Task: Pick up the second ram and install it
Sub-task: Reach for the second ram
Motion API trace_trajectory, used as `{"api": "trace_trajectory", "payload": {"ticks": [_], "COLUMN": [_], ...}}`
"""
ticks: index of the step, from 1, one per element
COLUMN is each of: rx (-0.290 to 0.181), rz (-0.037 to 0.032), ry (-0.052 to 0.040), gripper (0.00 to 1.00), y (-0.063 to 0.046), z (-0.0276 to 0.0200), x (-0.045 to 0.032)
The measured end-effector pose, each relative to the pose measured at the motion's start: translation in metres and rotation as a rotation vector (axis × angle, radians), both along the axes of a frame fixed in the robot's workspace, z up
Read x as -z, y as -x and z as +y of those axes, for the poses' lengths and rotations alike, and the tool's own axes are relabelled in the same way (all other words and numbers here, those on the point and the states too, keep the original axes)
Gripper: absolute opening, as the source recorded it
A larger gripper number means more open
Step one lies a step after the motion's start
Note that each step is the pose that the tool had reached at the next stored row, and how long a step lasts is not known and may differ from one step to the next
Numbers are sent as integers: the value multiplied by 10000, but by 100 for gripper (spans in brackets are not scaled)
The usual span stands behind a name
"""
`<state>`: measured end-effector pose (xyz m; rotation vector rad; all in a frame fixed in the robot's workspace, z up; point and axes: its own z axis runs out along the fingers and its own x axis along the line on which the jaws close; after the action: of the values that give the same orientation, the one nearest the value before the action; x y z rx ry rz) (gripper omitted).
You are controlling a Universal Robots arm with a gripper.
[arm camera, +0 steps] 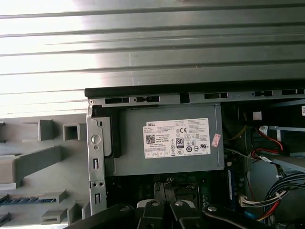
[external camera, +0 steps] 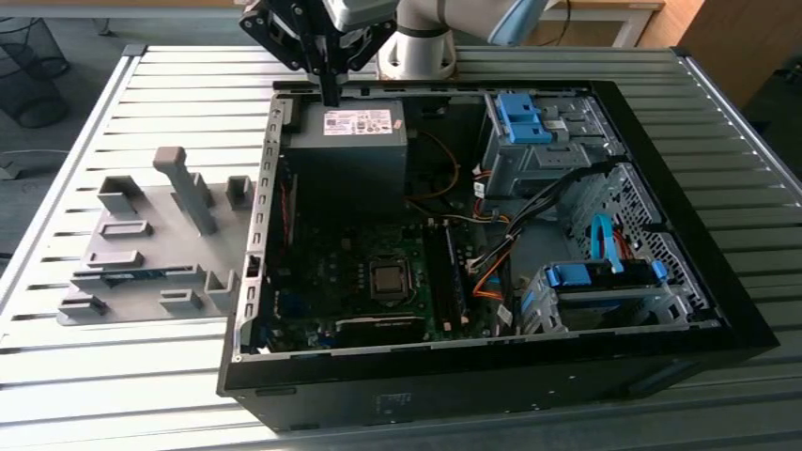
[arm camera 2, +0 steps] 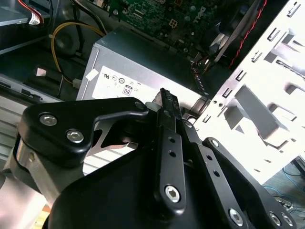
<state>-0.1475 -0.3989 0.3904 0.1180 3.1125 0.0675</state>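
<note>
The pincer (external camera: pixel 330 94) hangs over the far end of the open computer case (external camera: pixel 501 376), right above the power supply (external camera: pixel 345 155). Its fingers look pressed together with nothing between them, so it is clenched and empty. Both wrist views agree, looking past the black linkage and down onto the labelled grey box.

The second ram (external camera: pixel 126 274) is well away from all that. It sits out on the table (external camera: pixel 126 376) in the pale grey holder block (external camera: pixel 148 246), on the exterior view's left of the case. It reads as a thin dark strip in one of the block's long grooves. In the first wrist view the same strip (arm camera: pixel 19 199) runs off the picture's edge.

As for handling, I'd judge it very light, stiff and thin, and fragile too. The chips and the contact edge are best left alone. The likeliest hold is across its thickness near the middle of the free long edge, so it hangs level and doesn't twist.

Now the hard parts. Whether the stick stands on edge or lies flat in its groove, I cannot tell, and its chips are too small to make out. The slots on the motherboard (external camera: pixel 351 282) are dark, and I cannot tell whether any of them is filled.
</note>
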Motion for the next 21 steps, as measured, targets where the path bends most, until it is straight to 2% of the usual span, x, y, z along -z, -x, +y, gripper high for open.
{"api": "trace_trajectory", "payload": {"ticks": [21], "rx": [0], "rz": [-1], "ry": [-1], "gripper": [10], "y": [107], "z": [0], "x": [16]}}
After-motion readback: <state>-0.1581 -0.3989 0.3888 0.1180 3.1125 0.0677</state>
